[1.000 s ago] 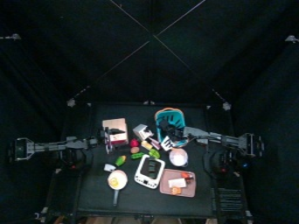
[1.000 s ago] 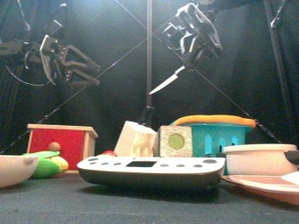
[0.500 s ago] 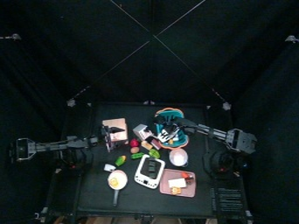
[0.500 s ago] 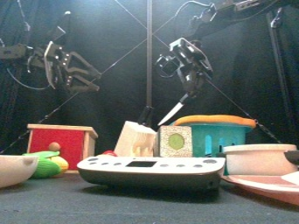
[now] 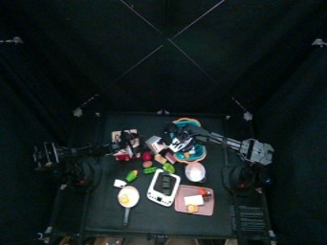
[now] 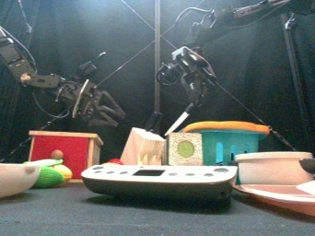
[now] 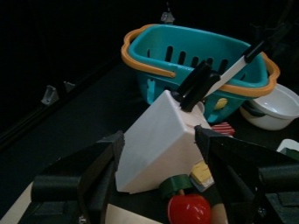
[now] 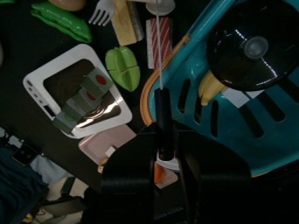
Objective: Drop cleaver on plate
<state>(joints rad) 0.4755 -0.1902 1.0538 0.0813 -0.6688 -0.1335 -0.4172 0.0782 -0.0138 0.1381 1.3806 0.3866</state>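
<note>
The right gripper, upper centre of the front view, pinches the cleaver by its dark handle; the blade hangs slanting down, in the air above the things on the table. In the left wrist view the cleaver shows as a pale blade crossing the upper right, in front of the basket. The left gripper hovers at centre left of the front view, jaws spread, holding nothing.

The cleaver looks stiff and thin, probably light and toy-like; held at the handle it could swing or slip, and the handle is the sensible hold.

The teal basket with an orange rim, centre right in the front view, holds a yellow banana inside it. A white pot sits lower right; its contents cannot be seen. The pink plate, lower centre of the top view, carries some small orange and white items. A white bowl sits lower left, with a green-and-yellow corn cob beside it.
</note>
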